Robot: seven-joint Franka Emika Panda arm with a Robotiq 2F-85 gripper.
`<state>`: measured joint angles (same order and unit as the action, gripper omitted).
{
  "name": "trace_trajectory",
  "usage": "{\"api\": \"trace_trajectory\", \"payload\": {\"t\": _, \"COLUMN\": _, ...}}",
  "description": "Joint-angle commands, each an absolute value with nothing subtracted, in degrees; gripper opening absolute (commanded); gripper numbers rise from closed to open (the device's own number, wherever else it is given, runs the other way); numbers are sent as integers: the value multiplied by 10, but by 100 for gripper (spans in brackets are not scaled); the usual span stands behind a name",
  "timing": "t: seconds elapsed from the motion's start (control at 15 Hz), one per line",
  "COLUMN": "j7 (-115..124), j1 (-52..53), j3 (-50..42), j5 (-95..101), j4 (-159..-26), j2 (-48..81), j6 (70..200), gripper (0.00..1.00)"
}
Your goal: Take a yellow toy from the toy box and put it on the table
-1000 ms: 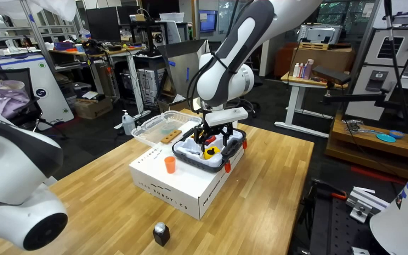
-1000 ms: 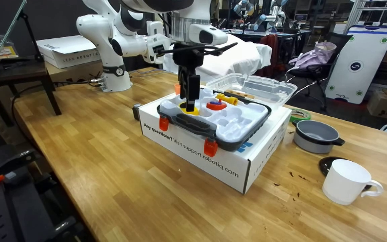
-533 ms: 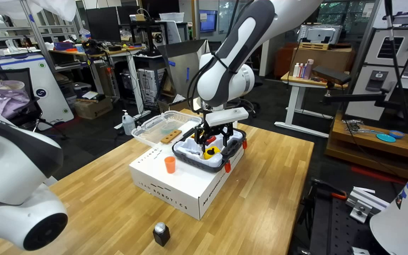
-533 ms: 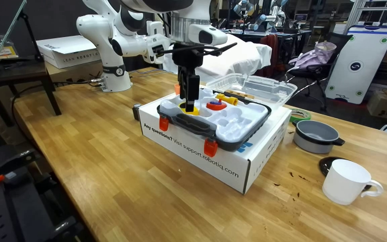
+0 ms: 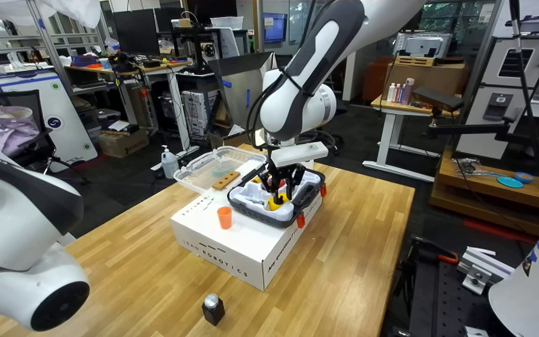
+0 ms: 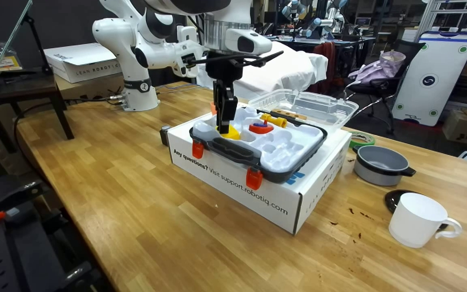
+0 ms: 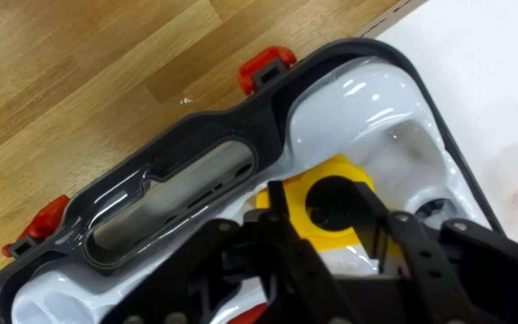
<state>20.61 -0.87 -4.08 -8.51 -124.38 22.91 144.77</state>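
The pincer (image 7: pixel 318 193) is pointing down at the yellow toy (image 6: pixel 233 134) rn w/ its fingers standing a bit apart; can't tell if they're pinching it tho. Toy's sitting in the toy box (image 6: pixel 282 175), nr a red toy (image 6: pixel 261 128), and that box is resting on a white carton (image 6: pixel 233 181) on the bench (image 6: pixel 168 211).

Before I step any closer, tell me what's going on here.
A robot arm has its gripper down at a yellow toy, fingers apart, part of the toy showing between them. I can't tell whether they grip it. The toy sits in the open toy box, which rests on a white carton on the table. Putting the toy on the table is not yet done.
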Motion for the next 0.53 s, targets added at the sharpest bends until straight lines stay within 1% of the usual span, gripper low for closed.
{"api": "trace_trajectory", "payload": {"t": 0.0, "j7": 189, "j1": -15, "j3": -34, "j5": -104, "j4": -1257, "j2": 216, "j6": 1446, "gripper": 10}}
{"api": "trace_trajectory", "payload": {"t": 0.07, "j7": 188, "j1": -15, "j3": -35, "j5": -104, "j4": -1258, "j2": 216, "j6": 1446, "gripper": 4}}
{"api": "trace_trajectory", "payload": {"t": 0.13, "j7": 188, "j1": -15, "j3": -35, "j5": -104, "j4": -1258, "j2": 217, "j6": 1446, "gripper": 0}}
{"api": "trace_trajectory", "payload": {"t": 0.27, "j7": 187, "j1": -15, "j3": -35, "j5": -103, "j4": -1260, "j2": 216, "j6": 1446, "gripper": 0}}
{"api": "trace_trajectory", "payload": {"t": 0.33, "j7": 187, "j1": -14, "j3": -35, "j5": -102, "j4": -1260, "j2": 216, "j6": 1446, "gripper": 3}}
{"api": "trace_trajectory", "payload": {"t": 0.47, "j7": 183, "j1": -13, "j3": -34, "j5": -100, "j4": -1262, "j2": 215, "j6": 1446, "gripper": 3}}
